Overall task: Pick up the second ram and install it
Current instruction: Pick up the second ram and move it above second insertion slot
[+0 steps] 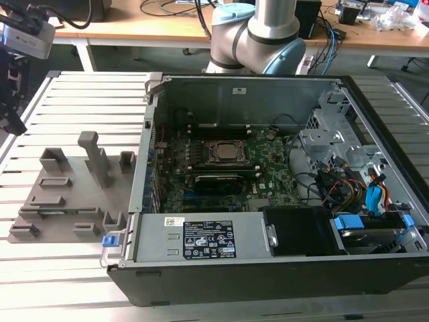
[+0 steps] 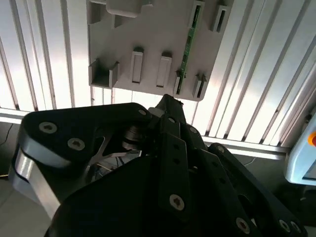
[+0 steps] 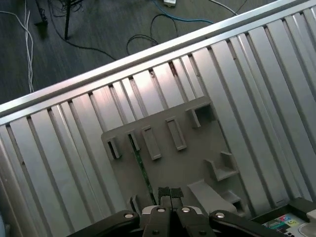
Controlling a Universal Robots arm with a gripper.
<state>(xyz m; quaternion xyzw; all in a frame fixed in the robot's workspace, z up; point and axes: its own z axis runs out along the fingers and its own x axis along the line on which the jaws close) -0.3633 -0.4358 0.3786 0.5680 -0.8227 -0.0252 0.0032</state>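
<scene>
tool (image 3: 169, 193): fingertips together, empty | ram stick (image 3: 140, 168): on edge in grey tray (image 3: 197, 158) | tool hangs above grey tray, over slatted surface (image 3: 59, 163)

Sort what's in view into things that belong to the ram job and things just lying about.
For the job:
- green ram stick, standing in the grey holder tray
- hand, shut, high over that tray
- open computer with its motherboard

Lying about:
- cables on the floor
- desk behind the arm
</scene>
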